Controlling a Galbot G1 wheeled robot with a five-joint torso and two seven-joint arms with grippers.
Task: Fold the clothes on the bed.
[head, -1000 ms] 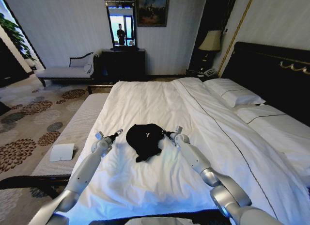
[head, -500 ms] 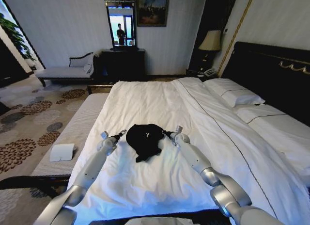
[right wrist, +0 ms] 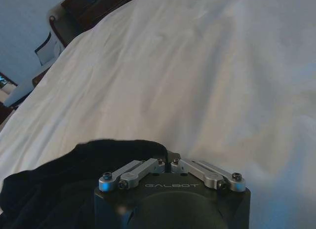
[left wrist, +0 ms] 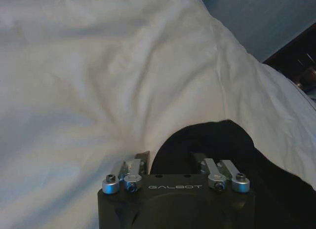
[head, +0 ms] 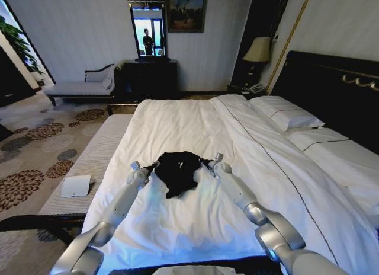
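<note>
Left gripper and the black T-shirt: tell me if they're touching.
Touching. In the left wrist view the left gripper sits open across the T-shirt edge, dark fabric lying between its fingers.

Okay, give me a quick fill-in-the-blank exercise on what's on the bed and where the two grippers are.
1. The crumpled T-shirt lying on the bed is ____ in colour.
2. The left gripper is at the T-shirt's ____ edge.
3. The right gripper is shut on the ____.
4. The duvet is ____ in colour.

Missing words: black; left; T-shirt; white.
</note>
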